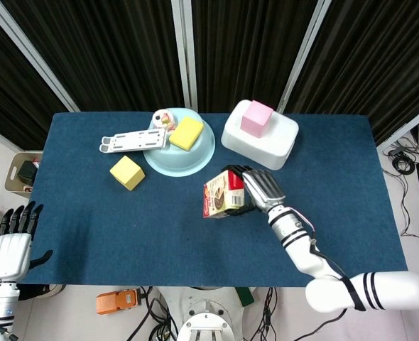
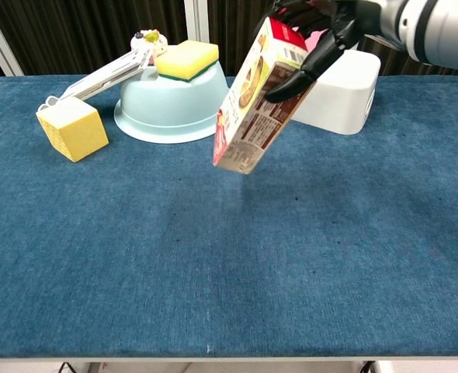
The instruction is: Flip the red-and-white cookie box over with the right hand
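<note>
The red-and-white cookie box point(image 1: 223, 193) point(image 2: 255, 99) hangs tilted in the air above the blue table point(image 1: 89, 227), its lower end swung toward the left. My right hand point(image 1: 263, 189) point(image 2: 314, 31) grips its upper end, fingers wrapped over the top and one side. In the head view, my left hand point(image 1: 12, 238) is off the table at the lower left, fingers apart, holding nothing.
A pale blue upturned bowl point(image 1: 183, 155) point(image 2: 176, 105) carries a yellow sponge point(image 1: 186, 132). A white strip point(image 1: 133, 141) leans on it, near a yellow cube point(image 1: 127, 172) point(image 2: 72, 128). A white container point(image 1: 260, 136) point(image 2: 341, 93) with a pink block point(image 1: 256, 117) stands behind the box.
</note>
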`<state>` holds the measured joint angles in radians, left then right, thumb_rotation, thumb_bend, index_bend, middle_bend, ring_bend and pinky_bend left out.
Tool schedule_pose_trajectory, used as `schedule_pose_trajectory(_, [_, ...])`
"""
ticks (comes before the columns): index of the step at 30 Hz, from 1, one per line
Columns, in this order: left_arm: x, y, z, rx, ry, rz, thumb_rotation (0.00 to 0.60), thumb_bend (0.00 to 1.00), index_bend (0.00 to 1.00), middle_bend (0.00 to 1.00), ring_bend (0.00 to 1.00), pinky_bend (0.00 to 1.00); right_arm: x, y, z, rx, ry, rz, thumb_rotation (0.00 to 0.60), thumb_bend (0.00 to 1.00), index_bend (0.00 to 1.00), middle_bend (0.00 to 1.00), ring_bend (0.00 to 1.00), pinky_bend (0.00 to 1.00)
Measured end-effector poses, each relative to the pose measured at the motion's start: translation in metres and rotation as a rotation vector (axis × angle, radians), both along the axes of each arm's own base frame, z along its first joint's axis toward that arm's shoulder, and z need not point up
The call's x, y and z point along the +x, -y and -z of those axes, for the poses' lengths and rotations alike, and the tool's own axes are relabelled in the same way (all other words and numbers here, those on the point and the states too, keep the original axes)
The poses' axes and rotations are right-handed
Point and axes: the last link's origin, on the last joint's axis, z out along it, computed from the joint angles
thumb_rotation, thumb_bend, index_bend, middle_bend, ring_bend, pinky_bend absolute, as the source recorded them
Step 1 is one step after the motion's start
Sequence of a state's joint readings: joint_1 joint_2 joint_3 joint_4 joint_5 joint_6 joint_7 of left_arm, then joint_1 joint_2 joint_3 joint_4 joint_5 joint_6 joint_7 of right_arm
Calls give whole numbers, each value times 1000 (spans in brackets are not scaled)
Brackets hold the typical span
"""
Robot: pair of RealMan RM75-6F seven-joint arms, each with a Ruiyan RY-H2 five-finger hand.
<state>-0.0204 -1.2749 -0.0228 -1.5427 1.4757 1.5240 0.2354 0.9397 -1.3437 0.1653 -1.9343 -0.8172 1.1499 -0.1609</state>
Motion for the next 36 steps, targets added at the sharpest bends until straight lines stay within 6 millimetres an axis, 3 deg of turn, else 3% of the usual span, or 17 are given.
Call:
schedule_pose_trajectory(7, [5, -3, 3, -8, -2, 8, 600, 125, 0, 0, 0, 0, -46, 9, 19, 44, 290, 52, 550, 163, 396, 350, 314, 441])
schedule_pose_trajectory(12, [7, -4, 5, -13, -3, 9, 600, 125, 0, 0, 0, 0, -88, 21, 46, 65, 409, 81, 550, 163, 389, 350, 303, 413])
schedule_pose_trajectory(18, [7, -4, 6, -17, -4, 5, 600, 125, 0, 0, 0, 0, -119, 22, 86, 80, 465, 97, 550, 163, 351, 350, 276, 353])
schedule_pose_trajectory(20, [7, -4, 6, -16, -4, 4, 600, 125, 0, 0, 0, 0, -124, 19, 98, 83, 476, 98, 550, 163, 314, 349, 246, 309])
schedule_pose_trajectory(23, [6, -4, 5, -15, -4, 2, 600, 125, 0, 0, 0, 0, -132, 14, 109, 86, 459, 80, 550, 163, 89, 243, 80, 106])
schedule_pose_trajectory(25, [5, -4, 5, -16, -5, -1, 600, 125, 0, 0, 0, 0, -137, 9, 112, 102, 442, 71, 551, 164, 5, 124, 6, 16])
schedule_pose_trajectory(28, [4, -5, 5, -18, -6, -2, 600, 126, 0, 0, 0, 0, -145, 4, 107, 113, 404, 67, 550, 171, 0, 24, 0, 0])
schedule_pose_trajectory(36, [4, -7, 7, -20, 1, 6, 600, 125, 0, 0, 0, 0, -165, -11, 73, 96, 224, 65, 565, 173, 0, 0, 0, 0])
